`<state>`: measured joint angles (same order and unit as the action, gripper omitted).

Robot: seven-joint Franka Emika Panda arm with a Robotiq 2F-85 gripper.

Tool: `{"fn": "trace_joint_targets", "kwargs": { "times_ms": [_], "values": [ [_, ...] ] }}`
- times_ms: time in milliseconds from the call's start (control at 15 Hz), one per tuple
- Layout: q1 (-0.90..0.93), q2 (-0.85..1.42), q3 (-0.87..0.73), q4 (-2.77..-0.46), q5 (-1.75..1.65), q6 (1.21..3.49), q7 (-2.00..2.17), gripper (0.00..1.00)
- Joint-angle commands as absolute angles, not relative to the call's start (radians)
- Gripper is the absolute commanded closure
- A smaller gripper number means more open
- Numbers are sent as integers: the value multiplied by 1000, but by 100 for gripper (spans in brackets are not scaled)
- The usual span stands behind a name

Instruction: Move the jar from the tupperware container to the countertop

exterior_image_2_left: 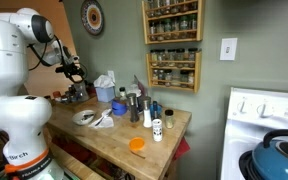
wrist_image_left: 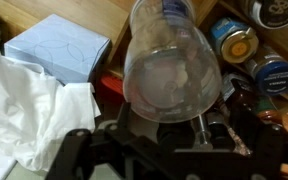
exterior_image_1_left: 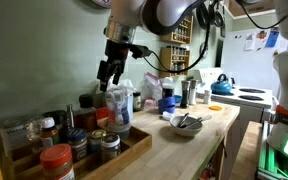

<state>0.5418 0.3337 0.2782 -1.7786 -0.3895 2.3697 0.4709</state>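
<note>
Spice jars point(exterior_image_1_left: 54, 155) crowd the left, gripper point(exterior_image_1_left: 110, 74) hangs centred over the jar point(wrist_image_left: 174, 65), likely lined up to lift it (it's not pinching yet, jaws open), with the countertop point(exterior_image_1_left: 199, 135) drop zone at right.

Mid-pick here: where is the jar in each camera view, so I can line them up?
In an exterior view: the jar sits left of centre, just below the hand.
In an exterior view: too small to make out; look under the hand at the countertop's far left end.
Wrist view: the jar fills the upper centre.
Shared landmark: the hand, right by the jar.
</note>
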Motion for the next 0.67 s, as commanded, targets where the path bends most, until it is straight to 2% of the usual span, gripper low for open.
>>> {"fn": "trace_joint_targets", "kwargs": {
  "times_ms": [0,600],
  "values": [
    [571,338,254,-1750,-408,2299,481,0],
    [582,370,255,-1724,-405,2228,474,0]
  ]
}}
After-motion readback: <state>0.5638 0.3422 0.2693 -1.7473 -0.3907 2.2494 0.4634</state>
